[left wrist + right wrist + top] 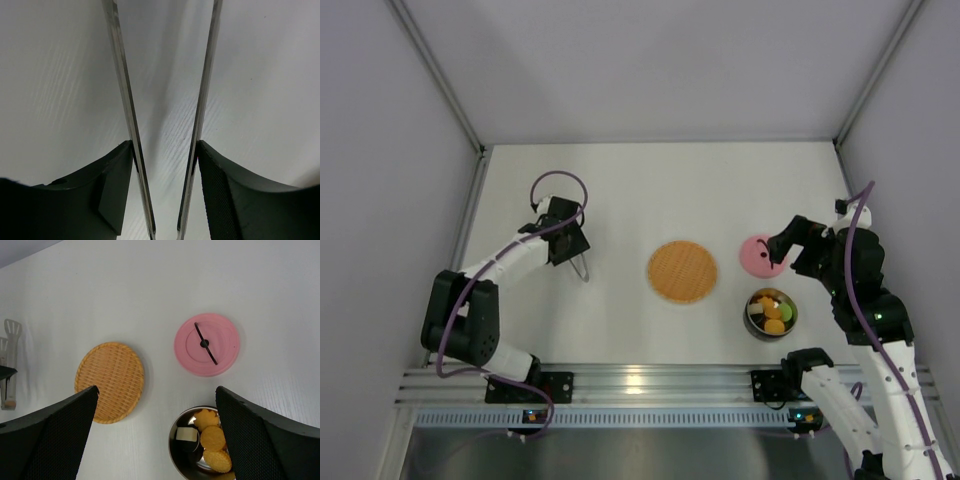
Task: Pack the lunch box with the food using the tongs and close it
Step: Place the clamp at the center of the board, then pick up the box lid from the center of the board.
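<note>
steel tongs [125,100] pinched in l pincer [165,150], l arm [510,258] stretched fwd; r pincer [156,390] gaping wide by pink lid [225,340].

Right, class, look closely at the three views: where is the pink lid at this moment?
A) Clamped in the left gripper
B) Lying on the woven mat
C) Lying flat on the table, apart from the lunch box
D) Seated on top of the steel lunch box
C: the right wrist view shows the pink lid lying flat on the table, with bare surface between it and both the lunch box and the woven mat.
</note>
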